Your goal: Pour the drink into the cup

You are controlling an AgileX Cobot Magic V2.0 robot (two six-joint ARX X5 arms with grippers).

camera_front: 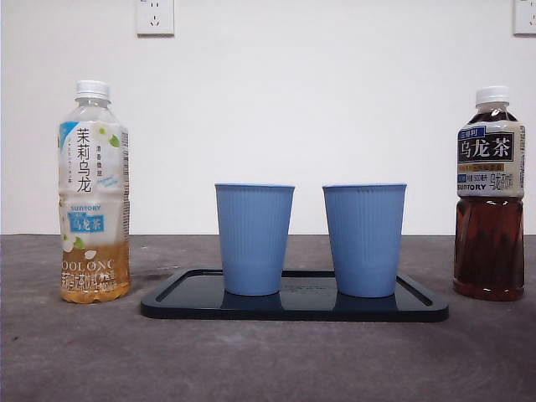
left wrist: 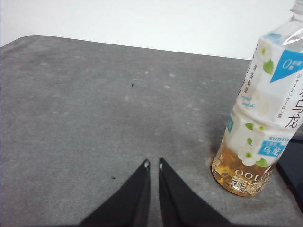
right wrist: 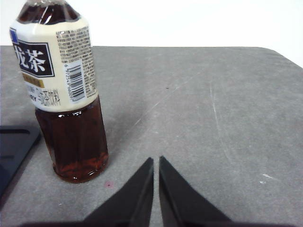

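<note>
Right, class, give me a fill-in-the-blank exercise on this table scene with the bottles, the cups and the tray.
1. The two blue cups stand on a black ____.
2. Both bottles, the pale tea bottle and the dark tea bottle, wear ____ caps.
3. The number of cups on the tray is ____.
4. The left gripper holds ____.

Missing words: tray; white; two; nothing

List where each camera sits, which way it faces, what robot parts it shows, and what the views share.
Front: low at table height, looking level at two cups on a tray between two bottles; no robot parts.
Left wrist: on the left arm, looking down past its left end effector at the pale bottle.
Right wrist: on the right arm, past its right end effector at the dark bottle.
Shared: front shows both bottles.
</note>
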